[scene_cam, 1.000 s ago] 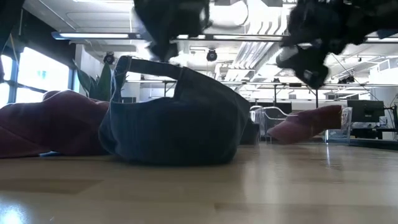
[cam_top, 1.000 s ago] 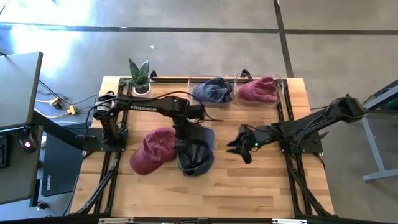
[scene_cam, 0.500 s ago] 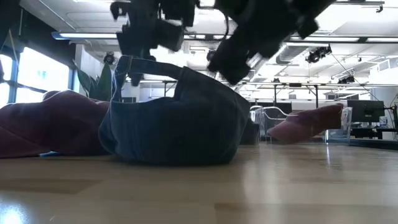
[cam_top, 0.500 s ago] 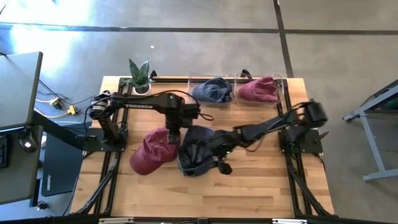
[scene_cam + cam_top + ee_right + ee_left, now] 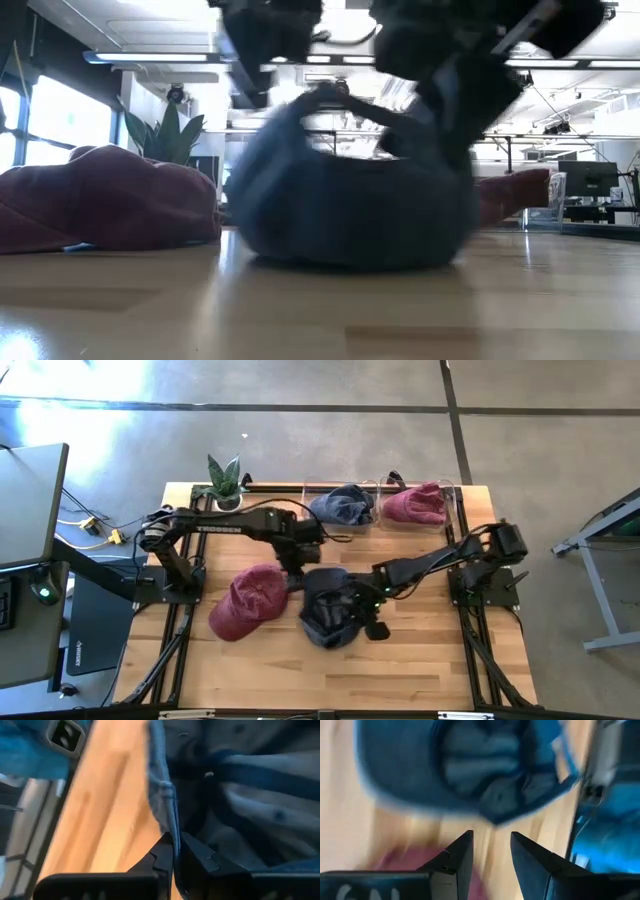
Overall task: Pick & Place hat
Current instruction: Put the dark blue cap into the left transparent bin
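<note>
Right claw (image 5: 174,851) pinches the blue hat's (image 5: 333,610) rim; left claw (image 5: 490,851), arm lettered TROSSEN, gapes empty.

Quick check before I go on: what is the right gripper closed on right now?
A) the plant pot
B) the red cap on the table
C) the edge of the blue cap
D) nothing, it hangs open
C: in the right wrist view the right gripper pinches the fabric edge of the blue cap, which lies mid-table beside the red cap.
</note>
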